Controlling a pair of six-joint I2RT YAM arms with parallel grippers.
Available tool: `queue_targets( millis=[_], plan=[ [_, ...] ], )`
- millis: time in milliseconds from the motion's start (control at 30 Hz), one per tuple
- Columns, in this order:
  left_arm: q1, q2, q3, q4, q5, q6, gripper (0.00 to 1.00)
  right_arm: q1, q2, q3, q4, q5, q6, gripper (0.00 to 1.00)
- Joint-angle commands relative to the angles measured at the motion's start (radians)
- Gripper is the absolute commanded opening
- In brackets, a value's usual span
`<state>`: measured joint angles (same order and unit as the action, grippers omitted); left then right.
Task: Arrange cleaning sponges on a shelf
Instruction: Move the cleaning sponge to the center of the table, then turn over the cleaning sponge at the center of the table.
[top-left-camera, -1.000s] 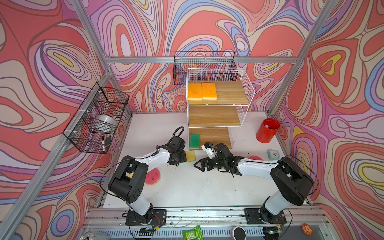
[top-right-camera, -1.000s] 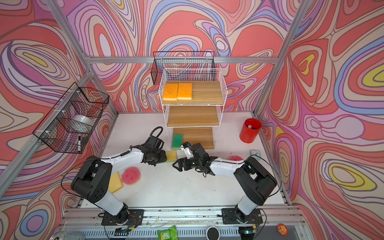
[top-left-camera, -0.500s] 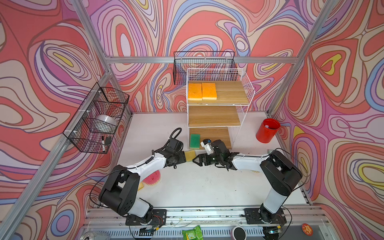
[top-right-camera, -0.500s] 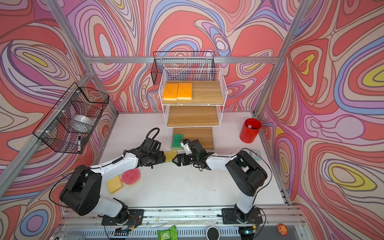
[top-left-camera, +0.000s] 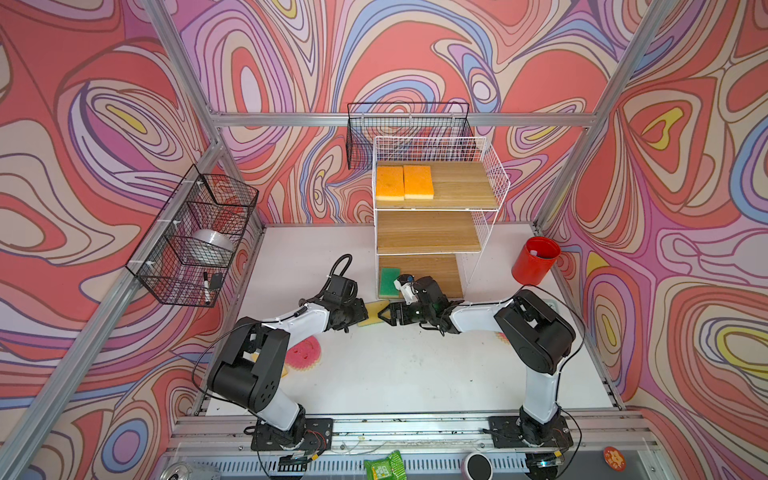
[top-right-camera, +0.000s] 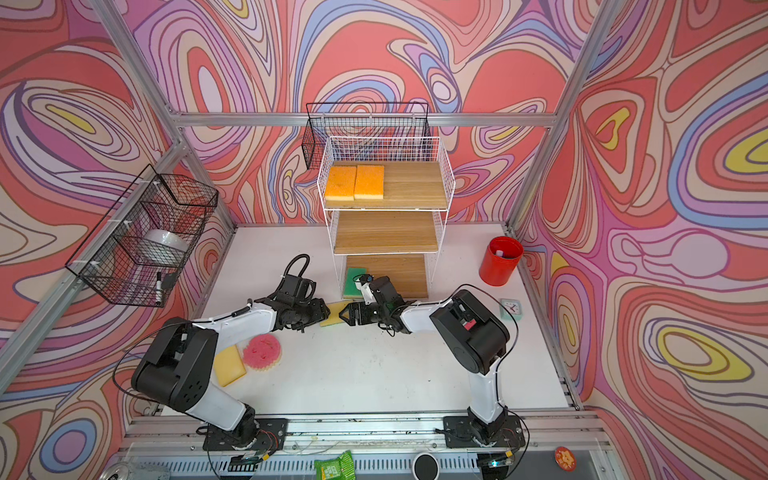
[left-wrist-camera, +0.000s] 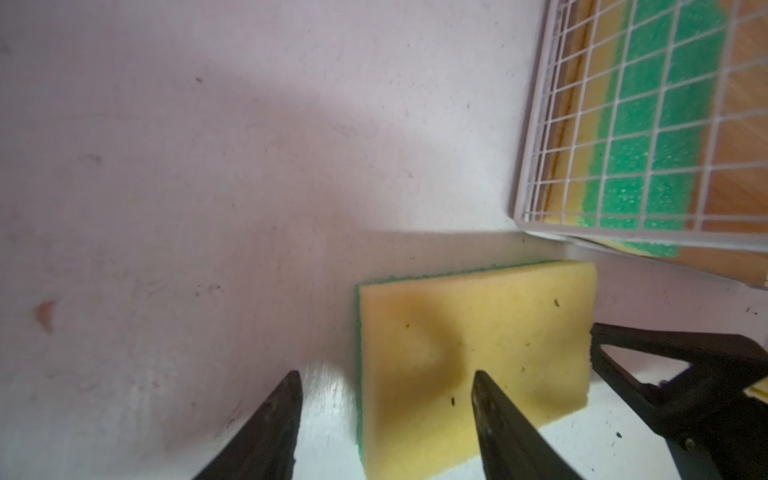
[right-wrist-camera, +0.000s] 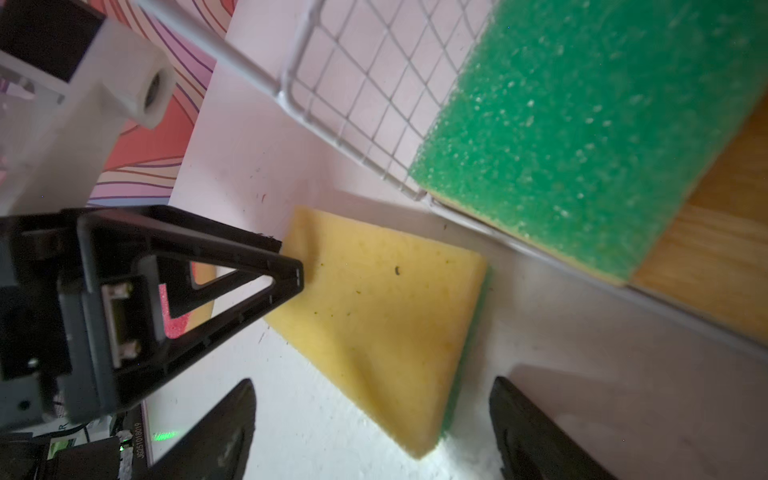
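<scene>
Two orange sponges on shelf, two green sponges, one flipped.

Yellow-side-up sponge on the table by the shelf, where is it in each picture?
In a top view: yellow-side-up sponge mid-picture, before the shelf.
In a top view: sponge there too, slightly further left.
Left wrist: sponge just ahead of the left gripper.
Right wrist: sponge just ahead of the right gripper.
Shared landmark: green sponge on the shelf's bottom board.
</scene>
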<state>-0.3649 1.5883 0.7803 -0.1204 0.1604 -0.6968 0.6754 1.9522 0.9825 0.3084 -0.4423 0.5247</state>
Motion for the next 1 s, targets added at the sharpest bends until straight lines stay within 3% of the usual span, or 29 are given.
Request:
queue_targets(
  millis=[0,233,500,700,967],
  plan=[
    [0.004,0.031,0.007,0.057,0.02,-0.009,0.65,0.008,0.036,0.018,0.023,-0.049,0.011,0.89],
    [0.007,0.074,-0.031,0.143,0.042,-0.012,0.62,0.02,0.064,-0.001,0.128,-0.151,0.059,0.84],
    [0.009,0.049,-0.07,0.186,0.065,-0.013,0.52,0.021,0.046,-0.017,0.128,-0.146,0.064,0.79],
    [0.009,-0.019,-0.087,0.172,0.076,-0.004,0.37,0.023,0.05,-0.017,0.091,-0.108,0.049,0.79],
    [0.01,-0.093,-0.098,0.134,0.075,0.003,0.1,0.022,0.058,-0.015,0.076,-0.09,0.042,0.79]
  ],
)
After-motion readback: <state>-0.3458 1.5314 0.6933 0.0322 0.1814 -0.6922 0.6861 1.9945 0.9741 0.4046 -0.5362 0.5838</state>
